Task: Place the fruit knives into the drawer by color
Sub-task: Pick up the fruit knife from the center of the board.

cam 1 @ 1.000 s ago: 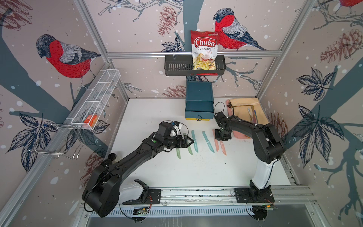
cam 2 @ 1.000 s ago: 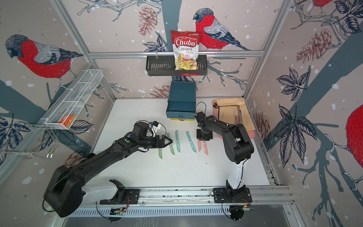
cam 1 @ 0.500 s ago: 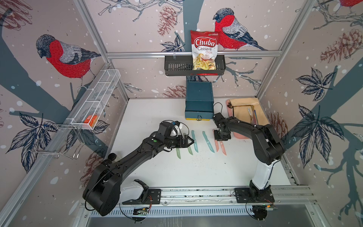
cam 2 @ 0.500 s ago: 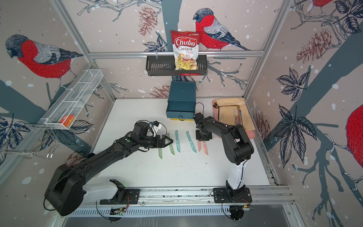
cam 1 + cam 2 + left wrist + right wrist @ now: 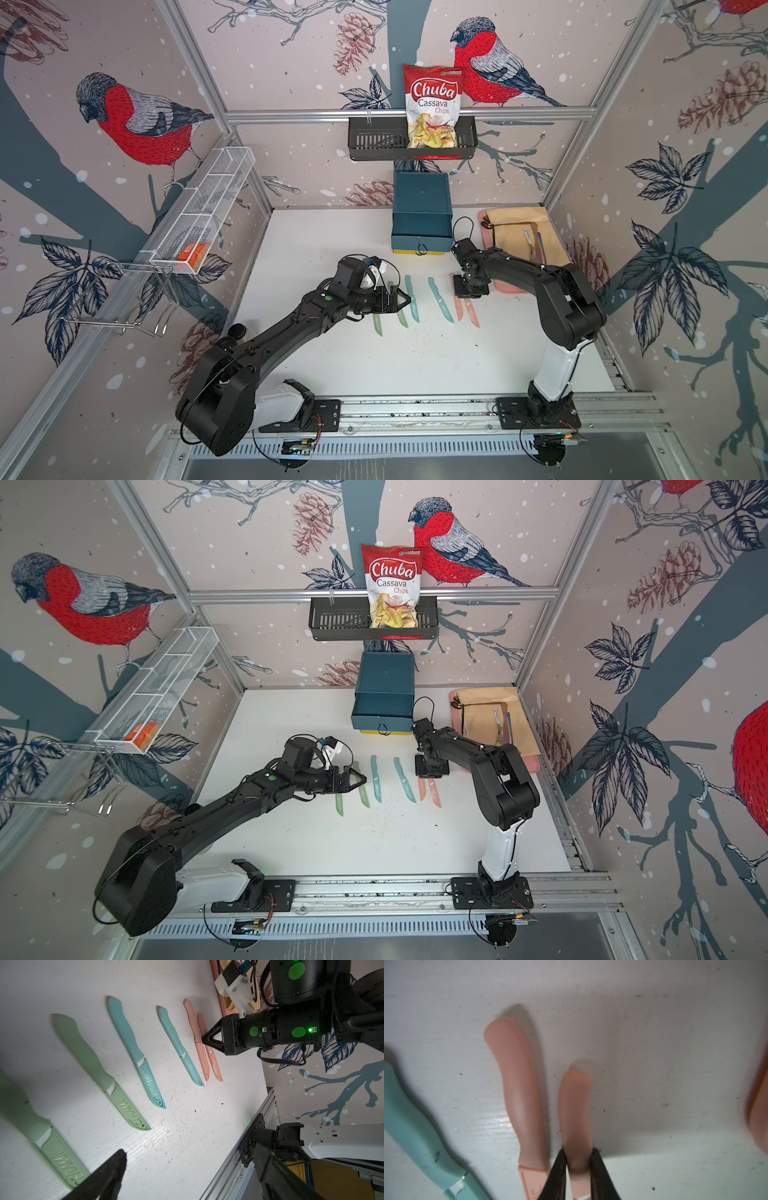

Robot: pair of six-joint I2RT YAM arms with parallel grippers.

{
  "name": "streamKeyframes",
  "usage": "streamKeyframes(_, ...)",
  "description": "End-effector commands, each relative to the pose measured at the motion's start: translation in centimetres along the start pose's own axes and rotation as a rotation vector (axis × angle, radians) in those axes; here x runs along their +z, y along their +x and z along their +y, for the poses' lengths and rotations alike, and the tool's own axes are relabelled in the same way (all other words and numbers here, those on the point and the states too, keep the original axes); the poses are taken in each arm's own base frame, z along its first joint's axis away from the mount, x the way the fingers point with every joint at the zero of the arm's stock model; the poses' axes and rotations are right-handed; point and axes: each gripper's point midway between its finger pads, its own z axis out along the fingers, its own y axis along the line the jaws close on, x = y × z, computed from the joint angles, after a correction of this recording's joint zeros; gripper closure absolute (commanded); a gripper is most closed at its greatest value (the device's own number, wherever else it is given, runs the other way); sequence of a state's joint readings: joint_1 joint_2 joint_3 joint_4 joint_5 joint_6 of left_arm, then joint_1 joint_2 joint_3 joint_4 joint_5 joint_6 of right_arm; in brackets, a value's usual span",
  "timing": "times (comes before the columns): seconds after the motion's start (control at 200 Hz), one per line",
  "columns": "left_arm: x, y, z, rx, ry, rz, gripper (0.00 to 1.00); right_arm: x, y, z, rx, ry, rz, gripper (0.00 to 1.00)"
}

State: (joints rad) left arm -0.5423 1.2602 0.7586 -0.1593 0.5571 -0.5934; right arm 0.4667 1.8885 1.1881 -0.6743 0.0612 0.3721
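Six fruit knives lie in a row on the white table in both top views: two green (image 5: 377,326) (image 5: 401,318), two teal (image 5: 411,299) (image 5: 440,301), two pink (image 5: 457,307) (image 5: 473,316). My right gripper (image 5: 578,1167) points down and is shut on the handle of the right-hand pink knife (image 5: 575,1109), which still rests on the table beside its twin (image 5: 519,1084). My left gripper (image 5: 401,301) hovers open over the green knives, holding nothing; one finger (image 5: 112,1167) shows above a green blade. The drawer chest (image 5: 422,195) stands at the back.
A pink tray (image 5: 511,286) with a beige cloth and darker cutlery lies right of the chest, close behind my right arm. A black wall basket (image 5: 374,141) holds a chips bag. A white wire shelf (image 5: 208,199) hangs on the left wall.
The right jaws have narrowed onto the pink knife's handle. Both arms have stayed almost where they were.
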Motion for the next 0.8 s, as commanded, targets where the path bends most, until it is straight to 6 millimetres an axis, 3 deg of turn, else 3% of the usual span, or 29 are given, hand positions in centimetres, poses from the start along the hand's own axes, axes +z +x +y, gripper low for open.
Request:
streamKeyframes(0.0,-0.1,-0.8,-0.8,0.043,0.032,-0.025,0.03,0.8,3.0,-1.3,0.000,0.040,0.125,0.96)
streamKeyframes(0.345,0.1,-1.1,-0.9,0.045,0.036,-0.030,0.03,-0.1,2.2,-2.0,0.011,0.050,0.109,1.00)
streamKeyframes(0.795,0.2,-1.3,-1.0,0.054,0.036,-0.025,0.03,-3.2,-0.6,-2.3,0.032,0.035,0.054,1.00)
